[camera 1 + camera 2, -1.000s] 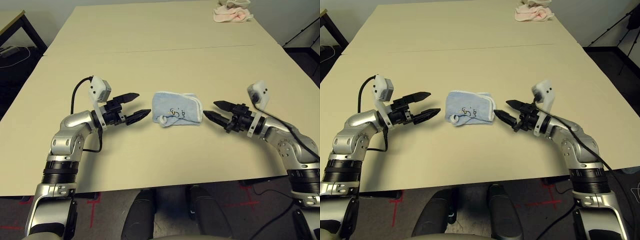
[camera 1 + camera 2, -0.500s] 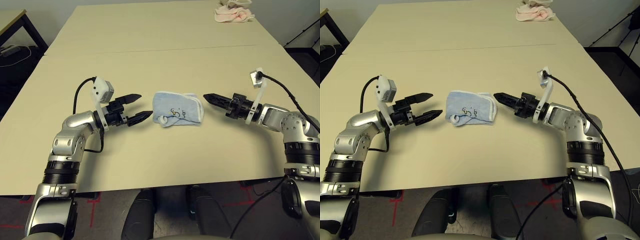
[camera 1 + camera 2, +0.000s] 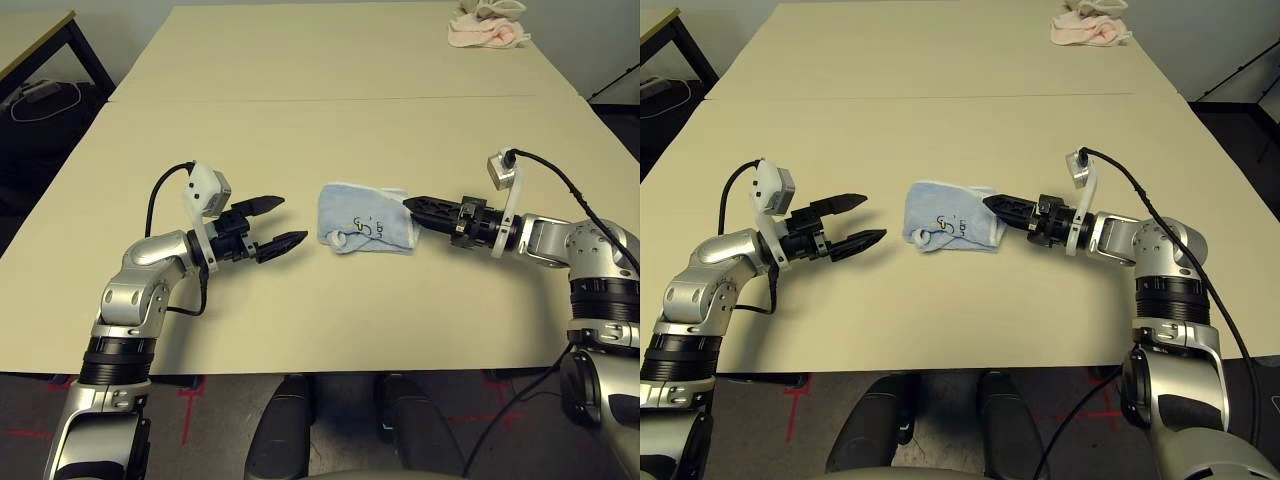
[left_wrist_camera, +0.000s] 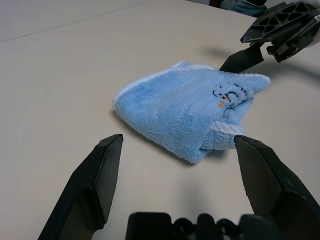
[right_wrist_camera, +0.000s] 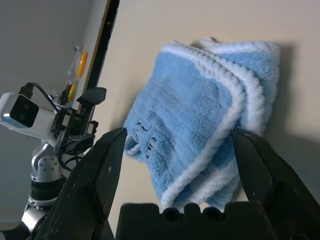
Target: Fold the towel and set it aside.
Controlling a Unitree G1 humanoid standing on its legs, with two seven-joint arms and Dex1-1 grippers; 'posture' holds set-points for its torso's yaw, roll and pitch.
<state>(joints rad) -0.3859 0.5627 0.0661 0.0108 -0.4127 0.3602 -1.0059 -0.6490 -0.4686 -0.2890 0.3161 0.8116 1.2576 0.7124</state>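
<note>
- The towel [image 3: 365,218], already folded, lies on the table [image 3: 330,130] between both grippers.
- The right gripper [image 3: 428,207] has rolled and closed in to the towel's edge, jaws wide, likely for setting it aside.
- The left gripper [image 3: 277,223] waits just beside the towel, jaws wide.

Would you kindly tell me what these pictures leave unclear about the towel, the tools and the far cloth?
- Towel: its underside lies against the table; the printed motif is too small to read in the head views.
- Right tool: the head views cannot settle whether its tips touch the towel's edge.
- Pink cloth: cut off by the top edge of the left eye view.
- Left tool: open, short of the towel.
</note>
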